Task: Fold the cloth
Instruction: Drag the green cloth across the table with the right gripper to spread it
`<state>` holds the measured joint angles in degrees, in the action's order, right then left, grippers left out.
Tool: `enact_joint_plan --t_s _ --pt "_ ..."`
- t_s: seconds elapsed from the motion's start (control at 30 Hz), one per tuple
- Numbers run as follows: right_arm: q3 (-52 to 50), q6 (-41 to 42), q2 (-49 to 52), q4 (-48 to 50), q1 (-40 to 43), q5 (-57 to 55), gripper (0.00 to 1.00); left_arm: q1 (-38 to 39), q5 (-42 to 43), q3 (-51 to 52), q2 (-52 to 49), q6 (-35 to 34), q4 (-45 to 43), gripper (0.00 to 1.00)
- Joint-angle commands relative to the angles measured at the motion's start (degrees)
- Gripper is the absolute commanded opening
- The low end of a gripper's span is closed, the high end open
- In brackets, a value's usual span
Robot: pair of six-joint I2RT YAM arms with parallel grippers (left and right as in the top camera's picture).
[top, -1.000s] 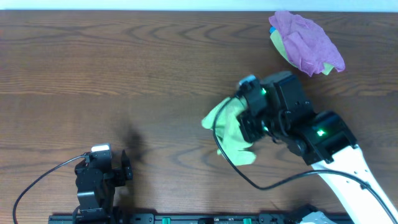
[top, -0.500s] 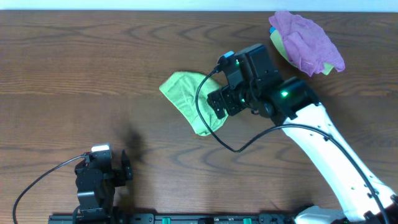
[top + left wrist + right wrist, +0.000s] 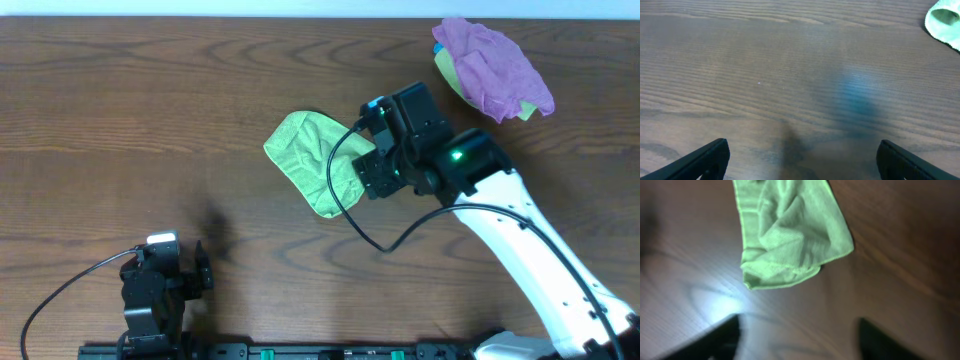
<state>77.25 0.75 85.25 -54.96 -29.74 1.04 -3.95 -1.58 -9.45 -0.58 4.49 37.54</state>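
Note:
The lime-green cloth (image 3: 312, 160) lies crumpled and partly doubled over on the wooden table (image 3: 120, 110), a little right of centre. In the right wrist view the cloth (image 3: 790, 235) sits just ahead of my right gripper (image 3: 800, 340), whose dark fingers stand apart over bare wood with nothing between them. Overhead, my right gripper (image 3: 368, 170) hovers at the cloth's right edge. My left gripper (image 3: 805, 160) is open and empty near the front left; the cloth (image 3: 944, 20) shows only at the far top right of its view.
A purple cloth bundled with a yellow-green one (image 3: 490, 65) lies at the back right corner. The left arm (image 3: 160, 290) rests at the table's front edge. A black cable (image 3: 340, 210) loops from the right arm over the cloth's near side.
The right arm carried the cloth from the front middle up and left, let it go, and drew slightly back to the right. The left arm has not moved.

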Motion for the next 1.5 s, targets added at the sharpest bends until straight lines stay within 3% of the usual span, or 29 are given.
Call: enact_joint_plan --t_s 0.0,0.07,0.1,0.43,0.9,1.47 --pt "-3.9 1.2 1.0 3.3 0.5 -0.8 0.29 0.2 -0.3 0.5 0.3 0.2 0.1 0.95" --pt "-5.9 1.8 2.8 6.6 1.4 -0.8 0.04 0.2 -0.3 0.5 0.3 0.2 0.1 0.95" --pt "-6.2 2.0 3.8 7.7 1.9 -0.8 0.02 0.2 -0.3 0.5 0.3 0.2 0.2 0.95" --pt "-6.3 2.3 16.4 16.0 5.0 5.2 0.02 0.2 -0.3 0.5 0.3 0.2 0.2 0.95" --pt "-6.3 2.8 21.7 24.9 7.0 5.2 0.01 0.2 -0.3 0.5 0.3 0.2 0.2 0.95" --pt "-6.2 2.7 26.1 26.9 9.9 8.5 0.01 0.2 -0.3 0.5 0.3 0.2 0.1 0.95"
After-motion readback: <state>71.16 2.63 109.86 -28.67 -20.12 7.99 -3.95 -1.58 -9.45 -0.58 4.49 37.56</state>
